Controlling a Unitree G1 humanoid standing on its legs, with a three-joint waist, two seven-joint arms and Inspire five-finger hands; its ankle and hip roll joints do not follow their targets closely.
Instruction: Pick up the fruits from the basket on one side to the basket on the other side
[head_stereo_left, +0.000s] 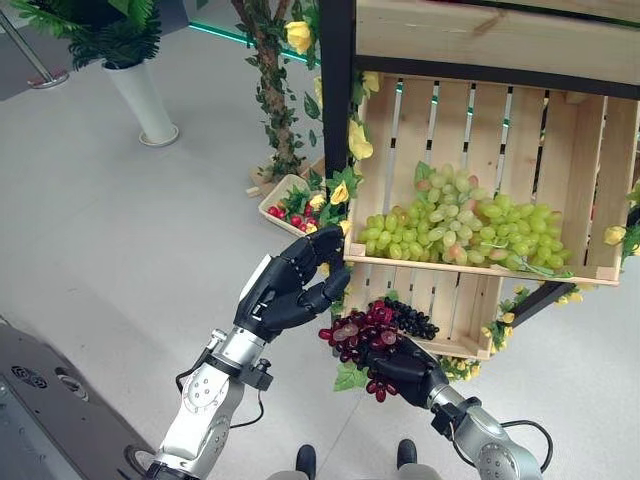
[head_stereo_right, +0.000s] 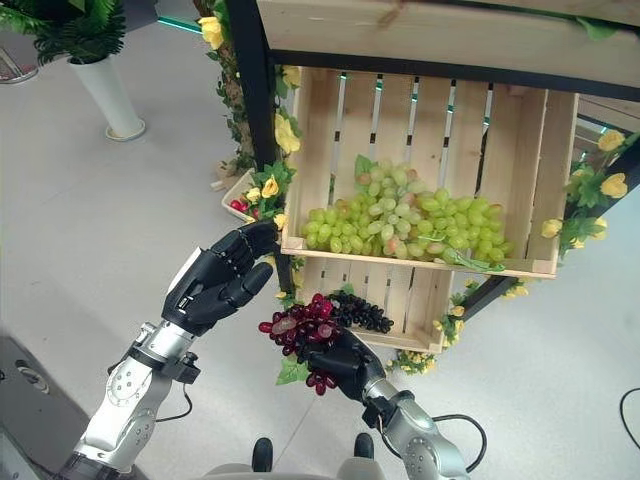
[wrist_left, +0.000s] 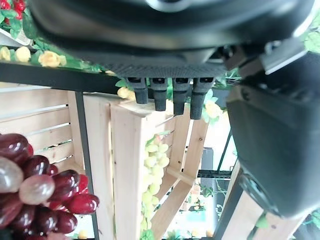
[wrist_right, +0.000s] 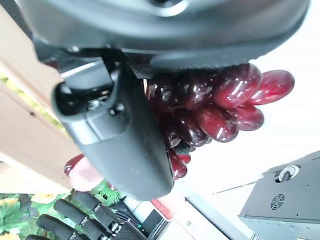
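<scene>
My right hand (head_stereo_left: 402, 372) is shut on a bunch of red grapes (head_stereo_left: 358, 331), held in the air just in front of the lower wooden crate (head_stereo_left: 470, 305). The thumb (wrist_right: 120, 135) wraps across the bunch of red grapes (wrist_right: 220, 105). A bunch of dark grapes (head_stereo_left: 412, 320) lies in that lower crate. The upper wooden crate (head_stereo_left: 580, 150) holds a heap of green grapes (head_stereo_left: 460, 225). My left hand (head_stereo_left: 285, 290) hovers at the upper crate's near left corner, fingers (wrist_left: 165, 95) curled and holding nothing.
A black shelf post (head_stereo_left: 337, 90) with yellow artificial flowers (head_stereo_left: 358, 140) runs up beside the crates. A small tray of red fruit (head_stereo_left: 283, 208) sits on the floor behind it. A white planter (head_stereo_left: 145, 100) stands far left, a grey platform (head_stereo_left: 40, 400) near left.
</scene>
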